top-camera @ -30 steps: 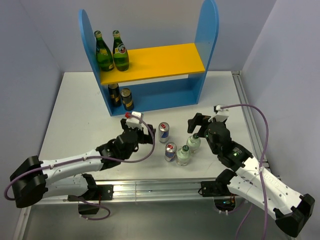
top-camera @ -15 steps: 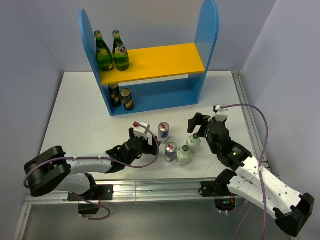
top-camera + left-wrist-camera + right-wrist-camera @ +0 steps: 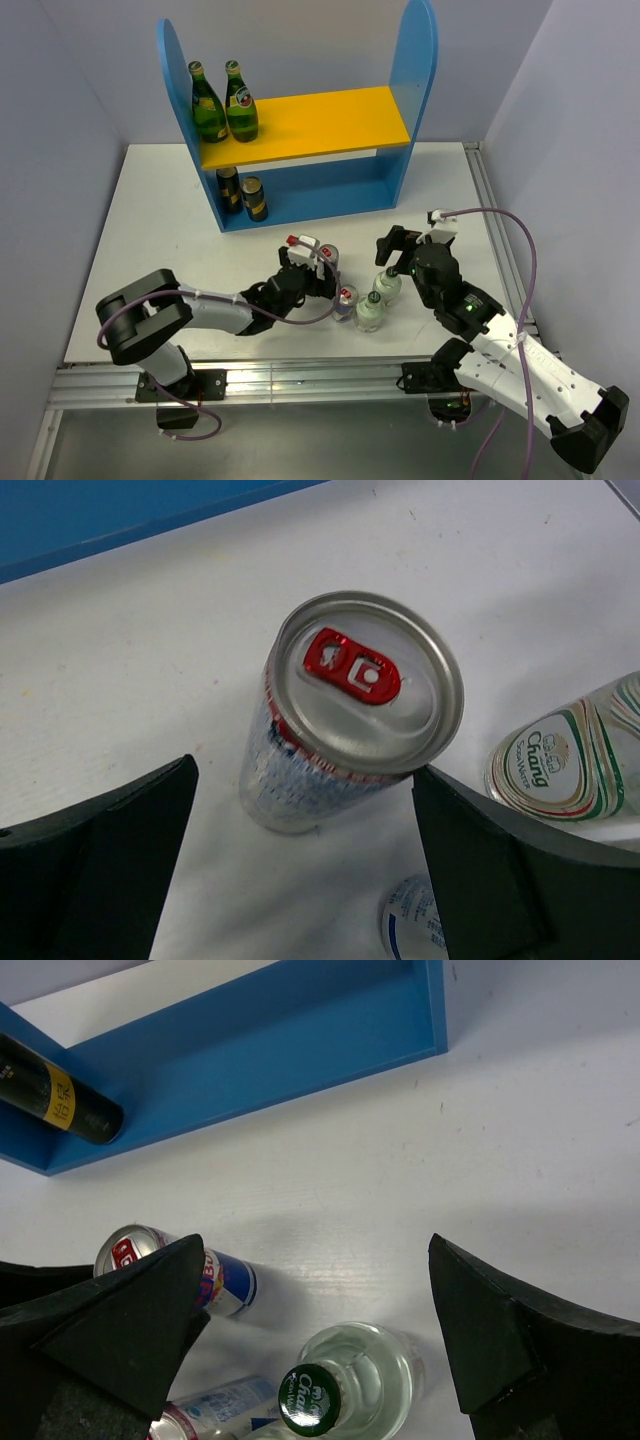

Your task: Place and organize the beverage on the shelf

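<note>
Two blue-and-silver cans (image 3: 328, 262) (image 3: 343, 300) and two short clear bottles (image 3: 387, 285) (image 3: 368, 312) stand as a cluster on the table. My left gripper (image 3: 320, 262) is open around the farther can (image 3: 340, 730): a gap shows at its left finger (image 3: 110, 850), while the right finger (image 3: 480, 860) is close to the can's rim. My right gripper (image 3: 393, 255) hangs open above the farther clear bottle (image 3: 365, 1370), holding nothing. The shelf (image 3: 310, 120) stands at the back, with two dark cans (image 3: 242, 195) on its lower level.
Two green glass bottles (image 3: 222, 105) stand at the left end of the shelf's yellow-orange upper board. The other can (image 3: 415, 930) and a clear bottle (image 3: 560, 765) stand close beside the left gripper. The table's metal rail (image 3: 300, 375) runs along the near edge.
My left arm has swung right and forward, bringing its open jaws around the farther blue-and-silver can. The right arm has not moved; the nearer can and the nearer clear bottle have shifted slightly right.
</note>
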Motion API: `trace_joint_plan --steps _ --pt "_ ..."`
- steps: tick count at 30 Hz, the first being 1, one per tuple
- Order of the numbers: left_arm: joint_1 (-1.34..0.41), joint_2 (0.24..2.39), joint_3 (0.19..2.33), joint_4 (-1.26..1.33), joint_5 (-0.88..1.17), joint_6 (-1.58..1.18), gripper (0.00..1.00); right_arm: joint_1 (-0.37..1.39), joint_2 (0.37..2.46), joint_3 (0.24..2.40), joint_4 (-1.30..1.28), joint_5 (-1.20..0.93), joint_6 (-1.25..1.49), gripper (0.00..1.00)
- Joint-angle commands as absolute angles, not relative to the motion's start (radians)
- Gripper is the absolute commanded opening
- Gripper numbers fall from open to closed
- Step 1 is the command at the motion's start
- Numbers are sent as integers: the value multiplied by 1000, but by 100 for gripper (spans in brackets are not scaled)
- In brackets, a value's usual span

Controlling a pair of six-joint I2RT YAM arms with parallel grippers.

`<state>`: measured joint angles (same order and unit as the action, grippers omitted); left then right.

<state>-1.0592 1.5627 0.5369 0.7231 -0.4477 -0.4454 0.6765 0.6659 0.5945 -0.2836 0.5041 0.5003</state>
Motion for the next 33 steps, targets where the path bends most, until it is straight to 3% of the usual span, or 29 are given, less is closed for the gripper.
trace_joint_plan --steps 1,6,9,12,13,16,18,19,26,33 --pt "-1063 1618 615 821 -465 -413 95 681 660 594 -265 526 500 100" --pt "-1062 1692 661 845 -509 -394 92 681 655 592 -264 526 500 100" --pt "-1062 1723 672 874 -538 -393 83 681 655 592 -262 525 500 100" --pt "-1058 1747 696 868 -549 -380 65 681 655 592 -262 523 500 100" --pt "-1058 1752 703 867 -554 -374 51 681 655 592 -262 523 500 100" --pt "-1057 1747 718 847 -557 -374 21 681 655 592 -264 525 502 100" --pt "-1058 1729 724 830 -563 -373 12 683 652 592 -264 526 502 100" --pt "-1058 1717 729 790 -574 -376 0 681 650 592 -264 526 502 100" --pt "-1058 1554 909 427 -660 -345 0 681 643 591 -259 520 502 100" --pt "-1040 1532 1318 121 -704 -258 0 681 646 592 -255 509 500 100"
